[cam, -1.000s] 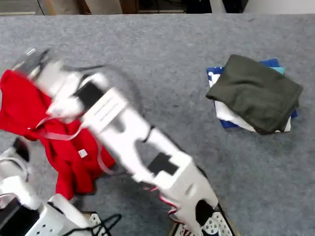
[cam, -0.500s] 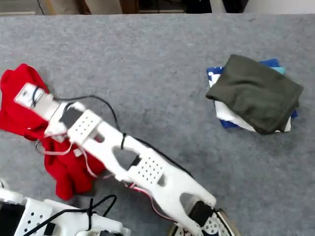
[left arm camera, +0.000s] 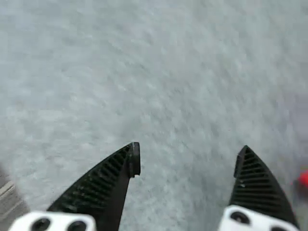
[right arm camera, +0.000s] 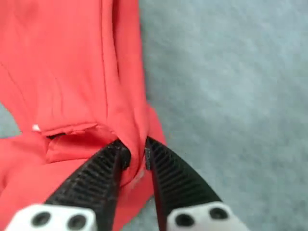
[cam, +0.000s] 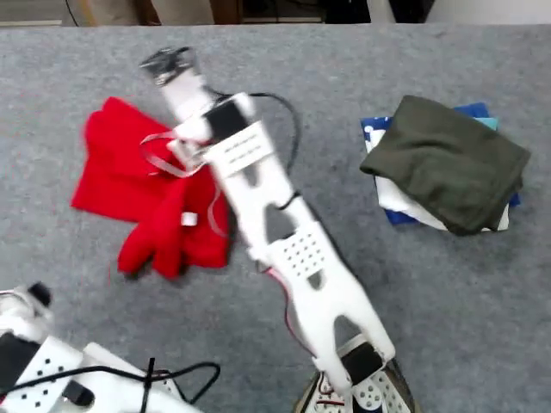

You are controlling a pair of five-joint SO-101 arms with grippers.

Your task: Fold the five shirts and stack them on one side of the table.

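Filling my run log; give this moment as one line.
right gripper: shut on red shirt | left gripper: open over table | folded stack: apart

Grey felt covers the table [cam: 430, 327], with brown wooden furniture [cam: 225, 10] beyond its far edge.

White plastic right arm [cam: 250, 168] with perforated plates [cam: 303, 255], black cable [cam: 291, 120] and red wires [cam: 288, 317], white left arm [cam: 47, 379] at 7 o'clock, black ribbed tapered fingers [right arm camera: 98, 171], white screw-holed mounts [right arm camera: 53, 217].

red shirt [cam: 138, 185]: was plain bright red, with a small white tag.
top shirt [cam: 452, 163]: was plain dark olive.
shirts beneath [cam: 394, 196]: were white and blue.
table [cam: 344, 86]: was speckled grey.
arm [cam: 297, 258]: was white, with a black cable.
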